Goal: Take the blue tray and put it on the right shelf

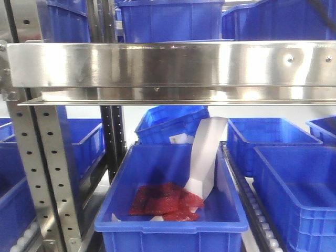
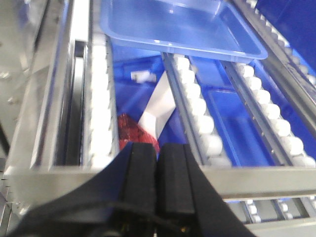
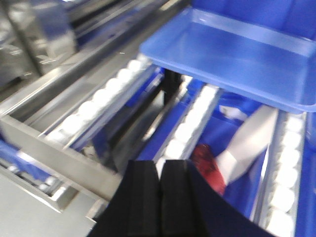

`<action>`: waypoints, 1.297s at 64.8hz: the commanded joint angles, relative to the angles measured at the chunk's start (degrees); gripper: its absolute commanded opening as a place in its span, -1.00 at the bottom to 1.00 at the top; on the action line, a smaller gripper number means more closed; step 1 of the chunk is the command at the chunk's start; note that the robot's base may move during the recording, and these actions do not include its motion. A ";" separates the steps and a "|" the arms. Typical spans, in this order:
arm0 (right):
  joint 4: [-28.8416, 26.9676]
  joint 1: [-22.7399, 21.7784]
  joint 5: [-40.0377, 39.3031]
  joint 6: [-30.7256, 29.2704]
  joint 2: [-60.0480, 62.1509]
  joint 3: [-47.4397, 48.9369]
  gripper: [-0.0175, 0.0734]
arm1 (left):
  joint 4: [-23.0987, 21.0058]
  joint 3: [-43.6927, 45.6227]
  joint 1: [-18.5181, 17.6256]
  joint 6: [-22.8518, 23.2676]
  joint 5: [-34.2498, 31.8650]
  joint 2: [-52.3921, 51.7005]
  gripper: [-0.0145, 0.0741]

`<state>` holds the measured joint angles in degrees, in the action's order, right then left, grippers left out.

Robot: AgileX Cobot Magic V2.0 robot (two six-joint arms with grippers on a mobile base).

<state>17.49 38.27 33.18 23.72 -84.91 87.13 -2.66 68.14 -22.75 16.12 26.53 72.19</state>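
two wrist cameras look down over a stainless steel rack (image 2: 148, 175) fitted with lanes of white rollers (image 2: 197, 111). the blue tray (image 2: 177, 24) sits on those rollers, at the far end of the lane from both arms, and neither arm touches it. the left gripper (image 2: 157, 182) has its black fingers pressed together with nothing between them, and the right gripper (image 3: 159, 197) is likewise closed and empty, both hanging near the rack's front rail. to do the grab well, the fingers would likely need to part first, then reach forward and pinch the near rim of the tray, one arm at each end to keep it level, lifting gently so it does not snag the rollers. the tray is a shallow, glossy, pale periwinkle rectangle with rounded corners, a rolled raised rim and a smooth bare bottom. beneath the rollers, a deep dark-blue bin (image 1: 170, 226) holds red packets (image 1: 165, 202) and a white scoop-like piece (image 1: 205, 157). the front camera shows the rack rail and bins, and only a thin edge of the tray.
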 commanded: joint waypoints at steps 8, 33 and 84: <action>2.14 -0.01 -14.25 0.15 13.91 -14.00 -0.50 | 0.01 -11.13 -0.39 -1.67 -13.17 -9.87 -0.78; 2.32 -0.01 -29.67 0.15 41.37 -46.33 -0.50 | 1.54 -36.26 -0.39 -3.10 -25.60 -35.62 -0.78; 2.32 -0.01 -29.83 0.15 62.26 -61.28 -0.50 | 5.46 -46.02 -0.39 -3.10 -24.27 -55.16 -0.78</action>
<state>18.87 38.27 8.34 23.72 -22.50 24.33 2.54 20.54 -22.75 13.21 6.92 16.71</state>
